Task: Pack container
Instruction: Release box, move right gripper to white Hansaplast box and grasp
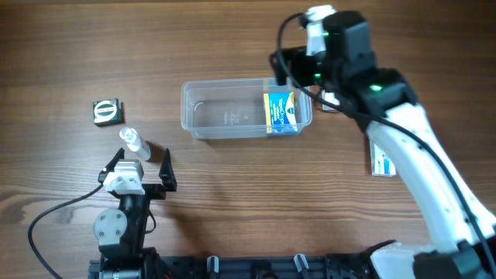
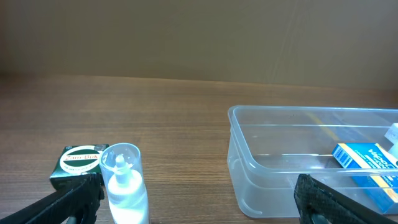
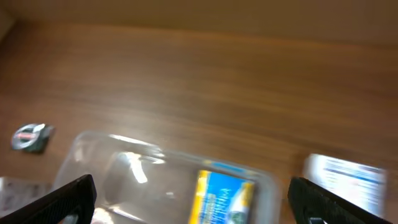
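Note:
The clear plastic container point(image 1: 225, 112) lies in the middle of the wooden table, with a blue and yellow box point(image 1: 280, 113) in its right end. My right gripper point(image 1: 294, 74) hovers above that end, open and with nothing in it. In the right wrist view the box point(image 3: 224, 196) shows blurred inside the container point(image 3: 106, 155), below and between the spread fingers point(image 3: 68, 199). My left gripper point(image 1: 143, 167) stands open near the front left. A small clear bottle point(image 2: 126, 183) stands just inside its left finger, and the container point(image 2: 249, 155) is ahead to the right.
A dark green box with a round label point(image 1: 107, 111) sits left of the container, behind the bottle point(image 1: 133, 142). A white and blue box point(image 1: 381, 160) lies right of the container, beside the right arm. Another small item point(image 1: 329, 102) is partly hidden under that arm.

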